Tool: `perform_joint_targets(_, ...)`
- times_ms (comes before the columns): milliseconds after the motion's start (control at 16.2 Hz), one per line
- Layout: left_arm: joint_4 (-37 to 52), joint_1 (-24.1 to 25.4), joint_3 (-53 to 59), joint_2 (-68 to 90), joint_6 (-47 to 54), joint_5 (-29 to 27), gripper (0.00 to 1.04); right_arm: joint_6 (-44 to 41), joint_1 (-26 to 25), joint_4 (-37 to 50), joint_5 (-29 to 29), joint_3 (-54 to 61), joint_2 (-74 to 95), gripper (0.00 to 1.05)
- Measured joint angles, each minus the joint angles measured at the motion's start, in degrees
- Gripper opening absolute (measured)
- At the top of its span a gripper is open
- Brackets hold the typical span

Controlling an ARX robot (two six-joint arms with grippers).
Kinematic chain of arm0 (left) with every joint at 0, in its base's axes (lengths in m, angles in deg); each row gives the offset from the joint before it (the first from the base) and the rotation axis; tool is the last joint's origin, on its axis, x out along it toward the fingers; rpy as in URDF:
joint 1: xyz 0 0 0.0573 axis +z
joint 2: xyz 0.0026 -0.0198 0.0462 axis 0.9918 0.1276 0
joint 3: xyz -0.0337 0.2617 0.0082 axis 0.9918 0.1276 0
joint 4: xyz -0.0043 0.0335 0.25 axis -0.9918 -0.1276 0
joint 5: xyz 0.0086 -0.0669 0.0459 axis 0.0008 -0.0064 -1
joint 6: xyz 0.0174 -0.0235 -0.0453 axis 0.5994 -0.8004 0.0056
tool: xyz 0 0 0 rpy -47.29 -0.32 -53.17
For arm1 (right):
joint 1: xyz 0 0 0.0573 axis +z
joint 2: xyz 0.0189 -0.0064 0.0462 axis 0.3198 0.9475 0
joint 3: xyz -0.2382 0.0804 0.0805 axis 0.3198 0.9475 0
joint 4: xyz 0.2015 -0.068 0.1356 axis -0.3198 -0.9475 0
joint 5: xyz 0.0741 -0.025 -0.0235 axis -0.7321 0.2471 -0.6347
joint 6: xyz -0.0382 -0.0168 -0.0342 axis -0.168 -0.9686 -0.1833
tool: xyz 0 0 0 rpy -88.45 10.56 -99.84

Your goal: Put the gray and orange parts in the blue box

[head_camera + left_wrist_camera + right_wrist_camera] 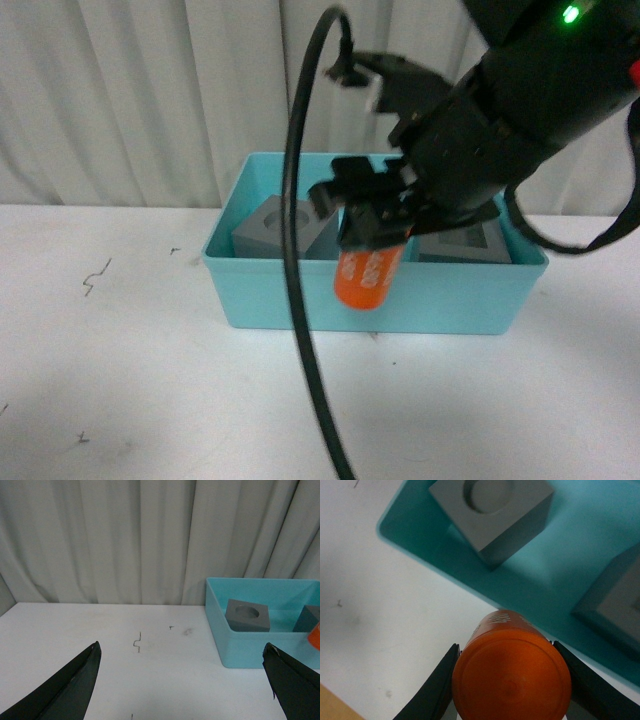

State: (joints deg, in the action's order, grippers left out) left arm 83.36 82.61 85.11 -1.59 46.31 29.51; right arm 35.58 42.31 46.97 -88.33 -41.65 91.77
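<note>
The blue box [460, 300] sits on the white table, holding two gray cubes. The cube with a round recess [272, 228] lies at its left end, the other gray cube [470, 243] at its right. My right gripper [375, 235] is shut on the orange cylinder [368, 276], which hangs tilted over the box's front wall. In the right wrist view the orange cylinder [511, 677] fills the space between the fingers, above the box rim [427, 565], with the recessed cube [492, 512] beyond. My left gripper [182, 680] is open over bare table, left of the box [240, 650].
A black cable [300, 300] loops down in front of the box. White curtains [150, 90] hang behind the table. Small dark marks [95, 277] dot the tabletop to the left.
</note>
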Motion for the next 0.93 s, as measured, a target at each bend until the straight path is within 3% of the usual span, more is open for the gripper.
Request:
perform_joint_targets(371,-0.02,0.00,0.00,0.00,0.00,-0.02,0.98,-2.73,-5.73,-5.79,-1.49,-14.01,2.47,0.48)
perform_joint_targets(928,0.00,0.00,0.00,0.00,0.00,-0.02,0.98,-2.73,-6.36,-5.25,-1.44,-19.91,15.65,0.48)
